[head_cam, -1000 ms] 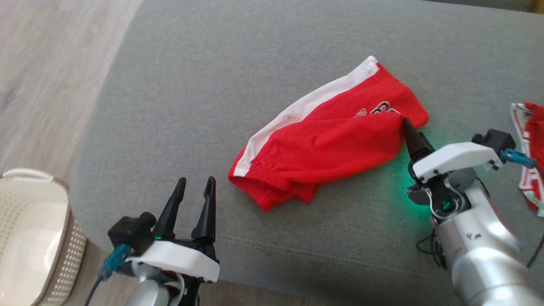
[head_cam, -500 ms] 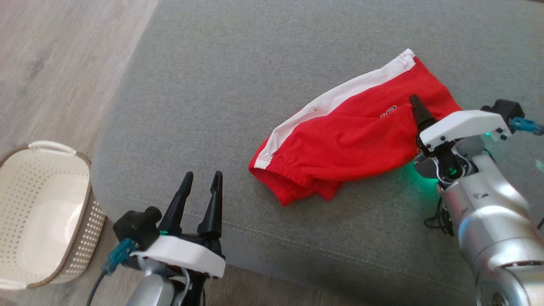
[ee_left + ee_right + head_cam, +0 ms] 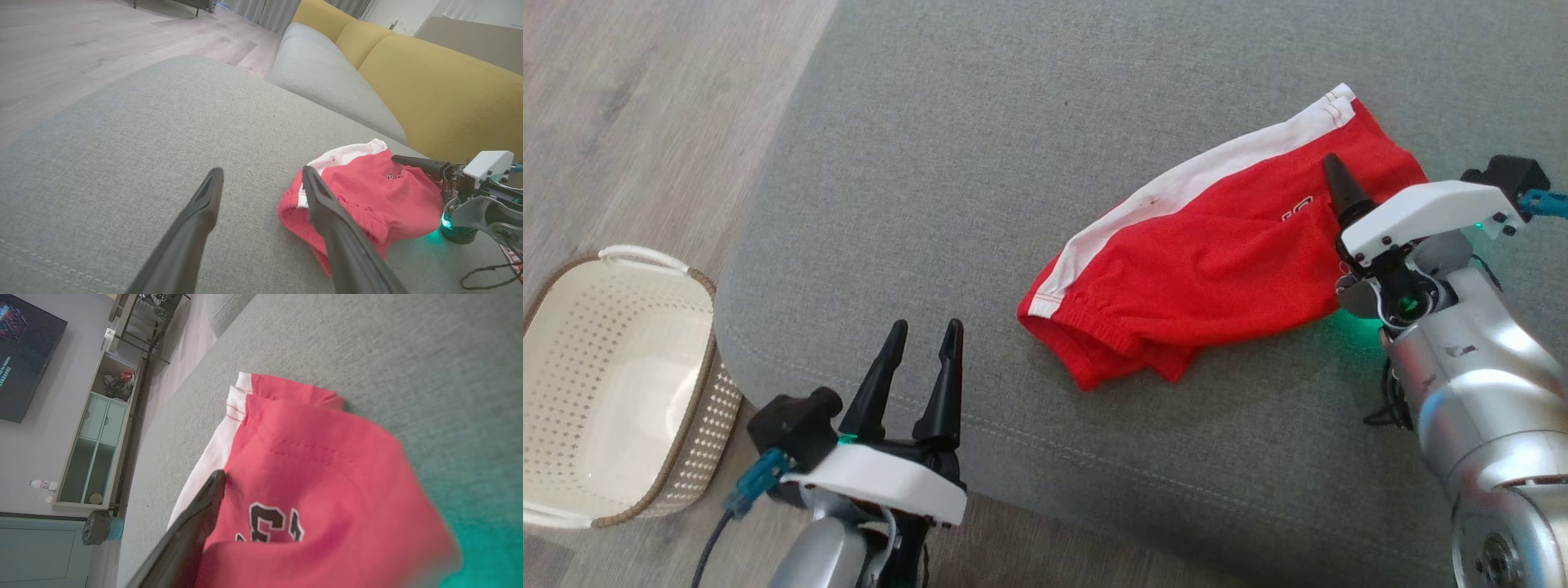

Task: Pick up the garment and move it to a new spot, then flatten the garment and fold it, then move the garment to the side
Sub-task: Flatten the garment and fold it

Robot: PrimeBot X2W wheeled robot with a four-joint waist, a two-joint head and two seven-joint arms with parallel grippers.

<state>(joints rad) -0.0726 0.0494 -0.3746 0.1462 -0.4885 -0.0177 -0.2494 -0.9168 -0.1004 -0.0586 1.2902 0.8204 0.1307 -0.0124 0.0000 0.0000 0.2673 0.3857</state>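
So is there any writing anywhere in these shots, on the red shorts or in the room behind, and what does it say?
On the red shorts: a black, white-edged print, perhaps two characters, cut off by a fold; not readable for sure.
On the TV screen: faint bluish lettering, too blurred to read.
On the bottle by the cabinet: label too small to read.
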